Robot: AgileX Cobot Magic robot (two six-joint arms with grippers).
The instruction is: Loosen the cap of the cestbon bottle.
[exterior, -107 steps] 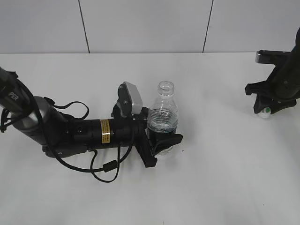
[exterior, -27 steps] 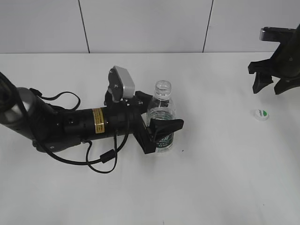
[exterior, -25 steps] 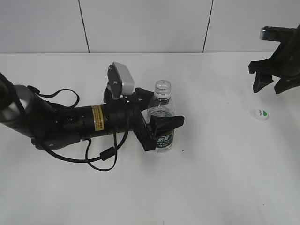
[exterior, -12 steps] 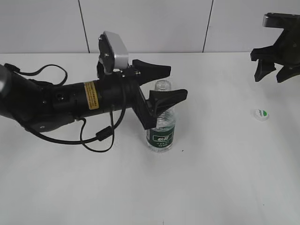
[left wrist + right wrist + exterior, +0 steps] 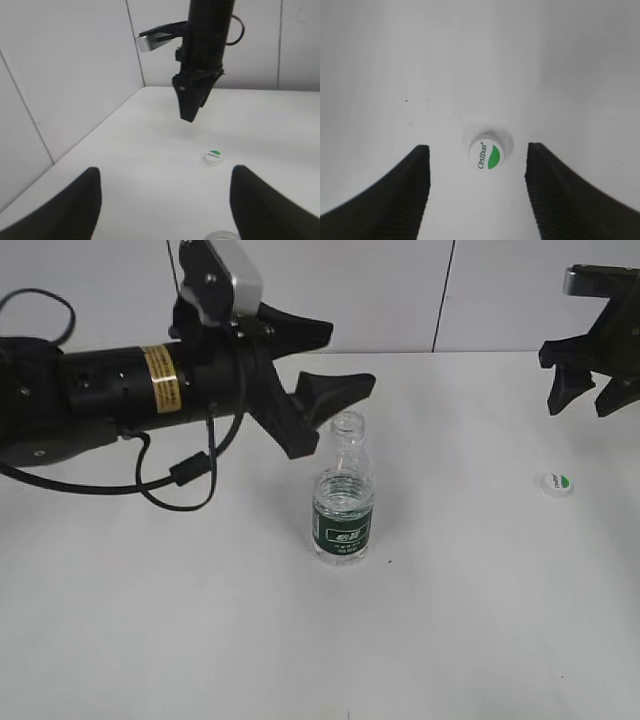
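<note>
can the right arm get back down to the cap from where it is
Probably yes. The right end effector hangs open above the cap, which lies alone on the bare table. In the right wrist view the cap sits between the two fingers with nothing beside it, so a straight drop looks unobstructed.

Cut off at the bottom edge of the left wrist view: the cestbon bottle (image 5: 220, 236), only the rim of its open mouth showing, and both fingertips (image 5: 75, 210) of the left gripper (image 5: 165, 210), dark and blurred. Cropped by the right edge of the exterior view: the right gripper (image 5: 590, 390), its arm out of sight. Too small to read there: the lettering on the cap (image 5: 556, 483) and on the bottle's green label.
</note>
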